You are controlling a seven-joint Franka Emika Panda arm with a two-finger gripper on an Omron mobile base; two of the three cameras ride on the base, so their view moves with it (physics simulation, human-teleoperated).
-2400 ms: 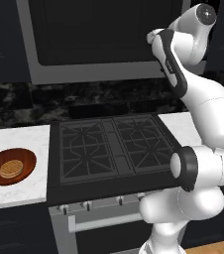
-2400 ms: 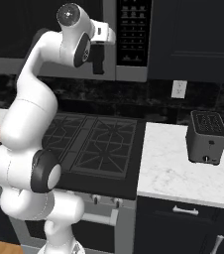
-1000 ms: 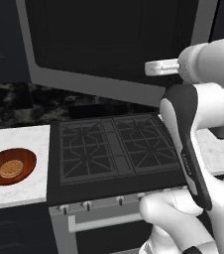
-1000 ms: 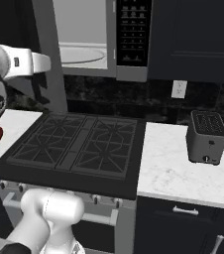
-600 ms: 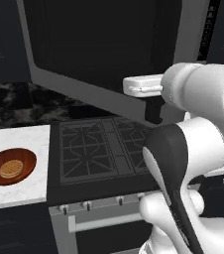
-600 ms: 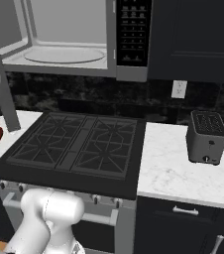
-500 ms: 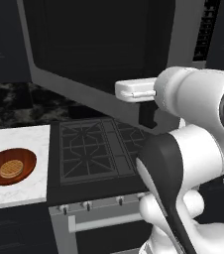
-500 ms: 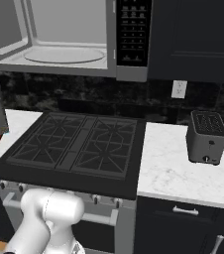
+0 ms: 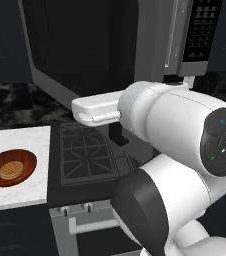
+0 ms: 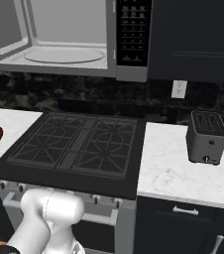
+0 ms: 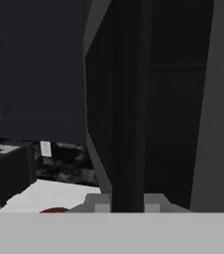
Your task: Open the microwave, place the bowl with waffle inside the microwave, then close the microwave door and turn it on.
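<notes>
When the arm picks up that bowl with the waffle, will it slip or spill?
The bowl looks glossy, so a rim pinch might slip. It seems shallow and rigid, probably keeping shape. The waffle lies loose and flat in the middle, so it would likely slide if the bowl tilts.

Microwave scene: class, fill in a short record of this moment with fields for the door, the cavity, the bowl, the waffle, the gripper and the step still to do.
microwave door: swung wide open, out over the stove
microwave cavity: light grey, round turntable bare
bowl: on the white counter left of the stove
waffle: lying in the bowl
gripper: around the door's dark vertical handle
toaster: on the counter right of the stove
step still to do: bowl not yet in the microwave
</notes>
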